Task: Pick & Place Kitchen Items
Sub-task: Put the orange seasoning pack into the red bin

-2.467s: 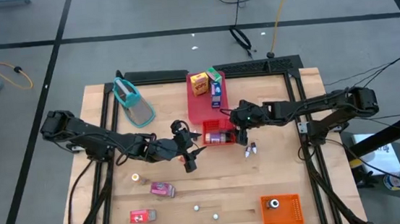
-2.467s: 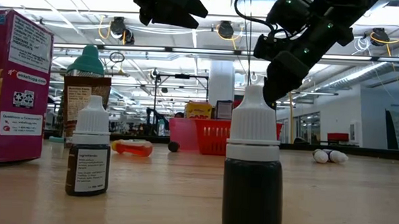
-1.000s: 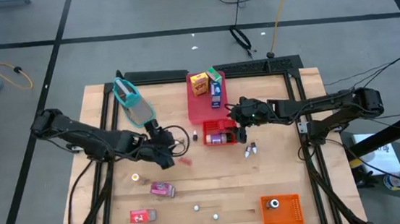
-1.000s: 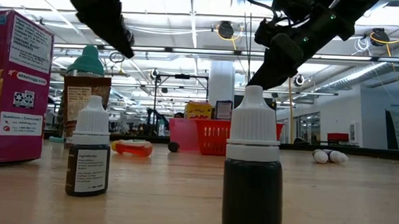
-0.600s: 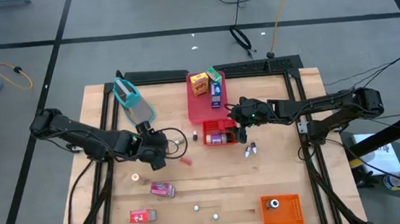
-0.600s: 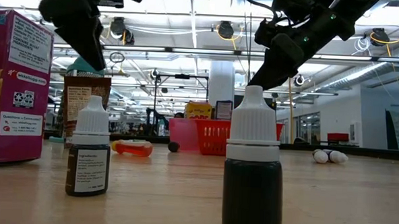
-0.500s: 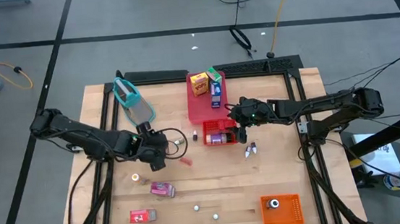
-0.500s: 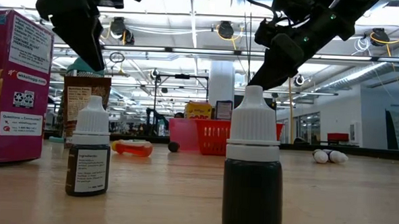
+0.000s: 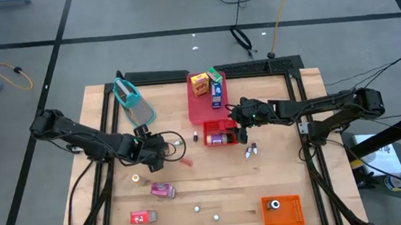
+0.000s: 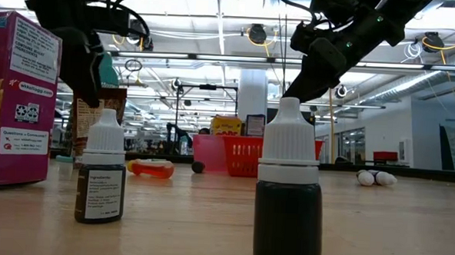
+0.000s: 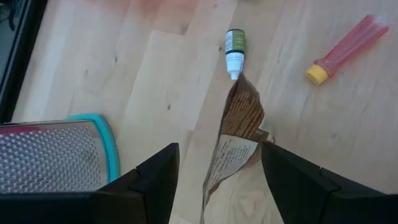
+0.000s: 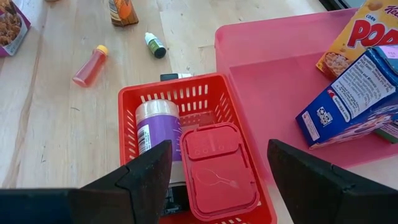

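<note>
- Since the frames a couple of seconds back, the left gripper [image 9: 151, 152] has pulled away from the middle of the surface [image 9: 285, 163] toward its left side, now close by the teal-rimmed grater [image 9: 134, 104].
- Its fingers are spread, with a brown paper packet [image 11: 239, 134] standing between them in the left wrist view; whether they press on it I cannot tell.
- Beyond the packet lie a small green dropper bottle [image 11: 235, 45] and a red tube with a yellow cap [image 11: 348, 48].
- Right gripper [image 9: 241, 131] hangs released over the red basket [image 12: 214, 102], which holds a purple-labelled jar [image 12: 152, 134] and a red lidded box [image 12: 217, 165].
- Yellow carton [image 12: 364, 34] and blue carton [image 12: 354, 93] rest on the pink tray [image 12: 273, 81] beside the basket.
- Pink carton [image 9: 162, 191] and red carton [image 9: 143, 217] sit near the front left.
</note>
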`<state>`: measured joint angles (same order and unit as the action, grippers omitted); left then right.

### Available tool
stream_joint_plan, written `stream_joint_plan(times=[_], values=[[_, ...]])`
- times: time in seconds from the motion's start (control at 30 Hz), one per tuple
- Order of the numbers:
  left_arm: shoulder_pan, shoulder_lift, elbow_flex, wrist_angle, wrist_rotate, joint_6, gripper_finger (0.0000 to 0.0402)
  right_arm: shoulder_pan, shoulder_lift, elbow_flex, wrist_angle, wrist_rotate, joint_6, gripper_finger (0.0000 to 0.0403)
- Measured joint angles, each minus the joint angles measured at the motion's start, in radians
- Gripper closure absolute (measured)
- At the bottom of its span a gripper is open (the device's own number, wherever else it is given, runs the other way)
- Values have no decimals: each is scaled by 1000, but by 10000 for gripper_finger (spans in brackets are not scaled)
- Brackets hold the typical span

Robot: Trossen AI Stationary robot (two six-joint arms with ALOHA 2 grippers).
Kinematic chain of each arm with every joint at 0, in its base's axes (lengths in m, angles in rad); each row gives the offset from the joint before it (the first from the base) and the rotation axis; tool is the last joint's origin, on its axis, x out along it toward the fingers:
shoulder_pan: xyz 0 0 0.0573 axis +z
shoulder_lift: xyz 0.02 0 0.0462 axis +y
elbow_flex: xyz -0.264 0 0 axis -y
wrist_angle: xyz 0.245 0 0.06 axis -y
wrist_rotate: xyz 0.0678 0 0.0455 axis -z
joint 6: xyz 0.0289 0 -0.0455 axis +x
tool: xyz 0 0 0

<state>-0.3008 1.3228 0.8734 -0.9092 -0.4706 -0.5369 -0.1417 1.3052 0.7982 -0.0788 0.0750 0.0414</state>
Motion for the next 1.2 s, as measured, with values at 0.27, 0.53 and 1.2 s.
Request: stream_joint_plan(times=[0.27, 0.53, 1.2], values=[[16, -2, 0, 55, 28, 55, 270, 0, 0, 0, 0, 1, 0, 147], [56, -3, 0, 50, 52, 56, 391, 0, 0, 0, 0, 1, 0, 147], [80, -3, 135, 71, 51, 174, 401, 0, 0, 0, 0, 2, 0, 147]])
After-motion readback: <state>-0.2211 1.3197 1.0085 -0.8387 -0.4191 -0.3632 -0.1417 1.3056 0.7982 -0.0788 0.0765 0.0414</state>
